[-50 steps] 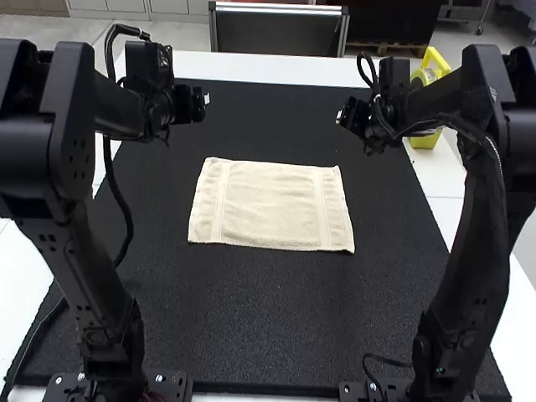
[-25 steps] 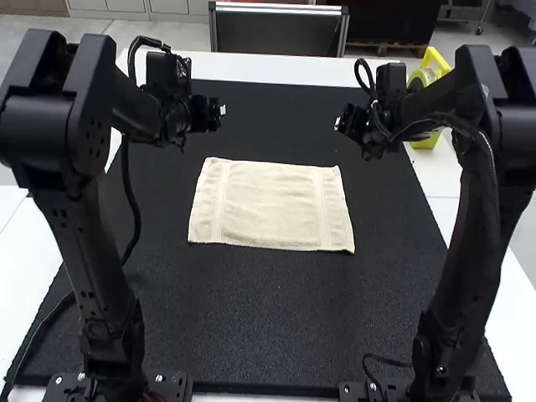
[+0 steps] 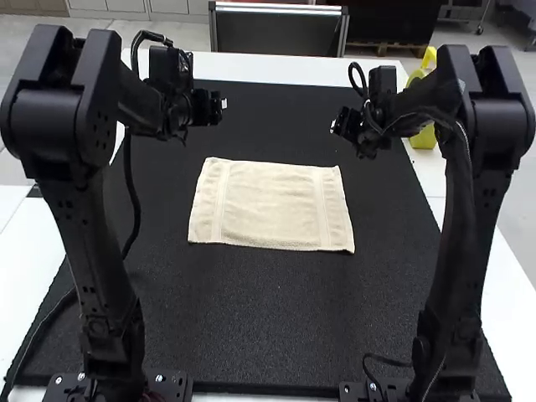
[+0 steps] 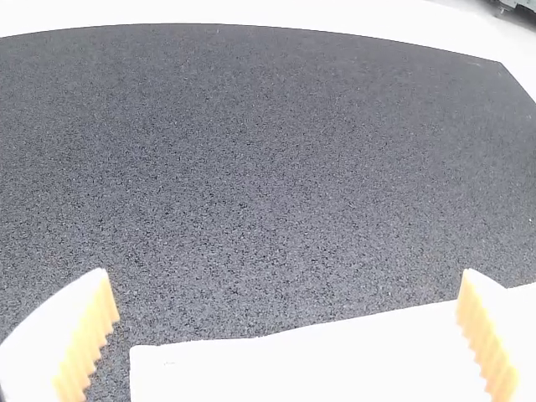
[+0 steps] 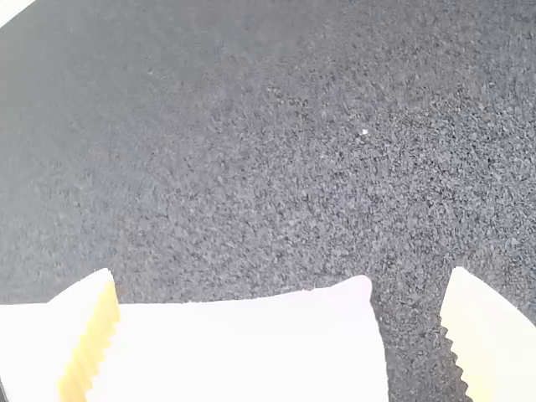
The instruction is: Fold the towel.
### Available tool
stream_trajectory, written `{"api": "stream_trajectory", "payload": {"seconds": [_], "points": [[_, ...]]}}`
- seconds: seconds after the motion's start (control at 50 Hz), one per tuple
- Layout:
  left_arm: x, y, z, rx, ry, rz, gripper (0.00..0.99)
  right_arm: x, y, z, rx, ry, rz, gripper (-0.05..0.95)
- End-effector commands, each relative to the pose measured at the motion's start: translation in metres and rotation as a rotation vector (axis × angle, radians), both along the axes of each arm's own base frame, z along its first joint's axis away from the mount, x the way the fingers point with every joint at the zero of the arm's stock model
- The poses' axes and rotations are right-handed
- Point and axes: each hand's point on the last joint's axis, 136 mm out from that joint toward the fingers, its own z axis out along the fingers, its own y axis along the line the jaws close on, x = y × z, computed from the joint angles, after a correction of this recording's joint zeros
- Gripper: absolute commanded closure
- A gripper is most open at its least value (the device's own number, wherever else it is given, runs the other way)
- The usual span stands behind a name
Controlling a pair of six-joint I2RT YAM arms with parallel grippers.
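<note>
The towel (image 3: 270,205) lies spread and unfolded on the mat (image 3: 268,322), below the left pincer (image 4: 286,272) and the right pincer (image 5: 280,271), both empty with fingers wide apart, so none of the folding looks done and the whole job, first grasp included, is left

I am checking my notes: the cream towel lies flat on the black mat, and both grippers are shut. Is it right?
Not shut: the left gripper and the right gripper are both open, as their wrist views show. The cream towel does lie flat on the black mat.
</note>
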Motion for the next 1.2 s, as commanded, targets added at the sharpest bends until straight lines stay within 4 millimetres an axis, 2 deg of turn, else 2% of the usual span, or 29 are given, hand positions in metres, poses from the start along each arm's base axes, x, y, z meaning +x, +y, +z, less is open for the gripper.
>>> {"api": "stream_trajectory", "payload": {"seconds": [0.0,0.42,0.92,1.04,1.18], "points": [[0.007,-0.004,0.013,-0.011,-0.028,-0.008,0.039,0.007,0.013,0.000,0.003,0.015,0.033,0.01],[0.006,-0.004,0.009,-0.009,-0.019,-0.008,0.041,0.013,0.020,-0.030,-0.018,0.130,0.065,0.01],[0.005,-0.004,0.003,-0.009,-0.008,-0.008,0.041,0.007,0.025,-0.063,0.013,0.207,0.076,0.01],[0.005,-0.003,0.003,-0.009,-0.008,-0.007,0.039,0.008,0.024,-0.067,0.024,0.217,0.072,0.01],[0.005,-0.004,0.002,-0.009,-0.007,-0.008,0.039,0.008,0.031,-0.070,0.076,0.234,0.084,0.01]]}}
